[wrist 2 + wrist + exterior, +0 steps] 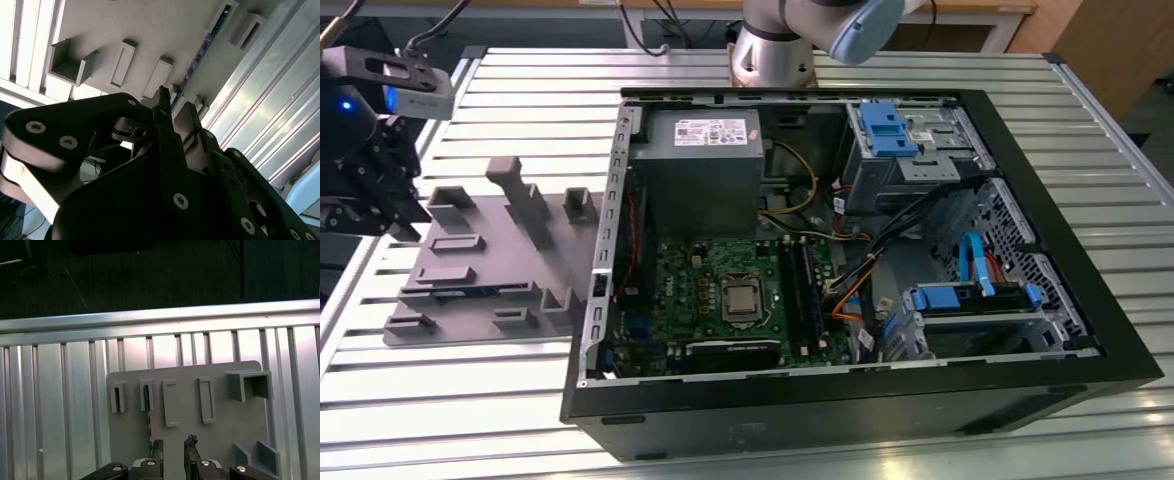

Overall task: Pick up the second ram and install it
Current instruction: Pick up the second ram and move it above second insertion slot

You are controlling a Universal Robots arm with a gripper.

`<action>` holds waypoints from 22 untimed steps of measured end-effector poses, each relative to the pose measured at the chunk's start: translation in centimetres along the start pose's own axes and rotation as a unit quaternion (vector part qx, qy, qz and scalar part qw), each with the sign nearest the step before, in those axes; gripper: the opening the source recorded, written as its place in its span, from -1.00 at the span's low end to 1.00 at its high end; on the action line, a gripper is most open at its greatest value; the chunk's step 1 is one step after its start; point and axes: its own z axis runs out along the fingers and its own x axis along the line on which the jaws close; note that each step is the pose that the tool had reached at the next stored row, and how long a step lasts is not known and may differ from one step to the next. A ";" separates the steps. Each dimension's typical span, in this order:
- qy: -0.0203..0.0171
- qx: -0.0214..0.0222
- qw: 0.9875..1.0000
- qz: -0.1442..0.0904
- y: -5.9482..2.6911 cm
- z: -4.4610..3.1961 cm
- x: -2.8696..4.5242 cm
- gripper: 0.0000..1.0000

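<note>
In the first wrist view the end effector (pixel 173 450) hangs above the gray holder tray (pixel 220 425) on the slatted counter (pixel 60 405). Its fingers are parted by a narrow gap with nothing between them. The second ram (pixel 148 415) stands on edge in a tray slot, a thin dark line whose chips and label cannot be made out. Its near end lies below one fingertip.

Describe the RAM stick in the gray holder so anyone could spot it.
On the exterior view's left, beside the open computer case, lies a gray holder tray. In the second wrist view, the ram stands on edge in its slot beyond the claw: the one thin blue strip among gray blocks.
</note>
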 end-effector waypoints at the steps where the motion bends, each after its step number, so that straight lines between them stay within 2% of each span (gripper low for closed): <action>1: 0.000 0.000 1.000 -0.002 0.00 0.17 0.02 -0.39; 7: 0.001 -0.001 1.000 -0.029 -0.01 0.67 0.07 -0.39; 18: 0.001 -0.001 0.999 -0.037 -0.10 1.40 0.40 -0.39; 19: 0.001 -0.001 0.999 -0.038 -0.11 1.51 0.43 -0.36; 20: 0.001 -0.001 0.999 -0.038 -0.13 1.73 0.49 -0.24; 22: 0.001 -0.001 0.999 -0.039 -0.14 1.97 0.57 -0.24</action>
